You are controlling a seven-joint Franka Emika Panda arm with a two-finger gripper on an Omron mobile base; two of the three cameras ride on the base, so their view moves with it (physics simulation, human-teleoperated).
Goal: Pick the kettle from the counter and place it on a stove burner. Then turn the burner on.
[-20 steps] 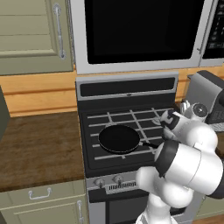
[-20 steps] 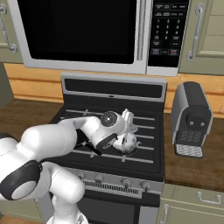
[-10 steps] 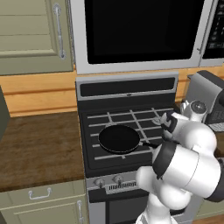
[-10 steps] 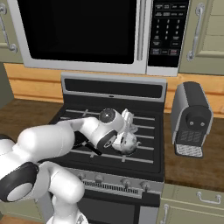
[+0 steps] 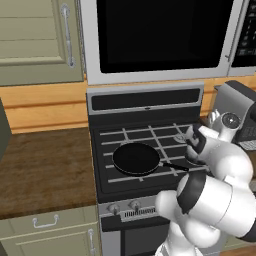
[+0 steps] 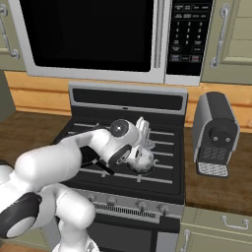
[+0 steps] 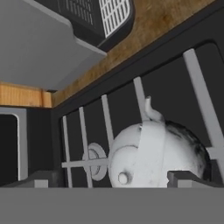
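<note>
My arm reaches forward over the stove, wrist bent down at its right side. The gripper (image 7: 112, 179) is spread wide, holding nothing, one finger either side of the kettle (image 6: 143, 160), which sits on the grates by a burner (image 7: 95, 160), right of the pan (image 5: 136, 159). Since a second ago the jaws opened slightly.

Glossy white rounded arm (image 5: 215, 200) segments joined by dark grey joint bands.

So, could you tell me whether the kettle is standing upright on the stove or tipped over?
Upright: the kettle sits on the stove's grates, spout raised, between open fingertips.
</note>
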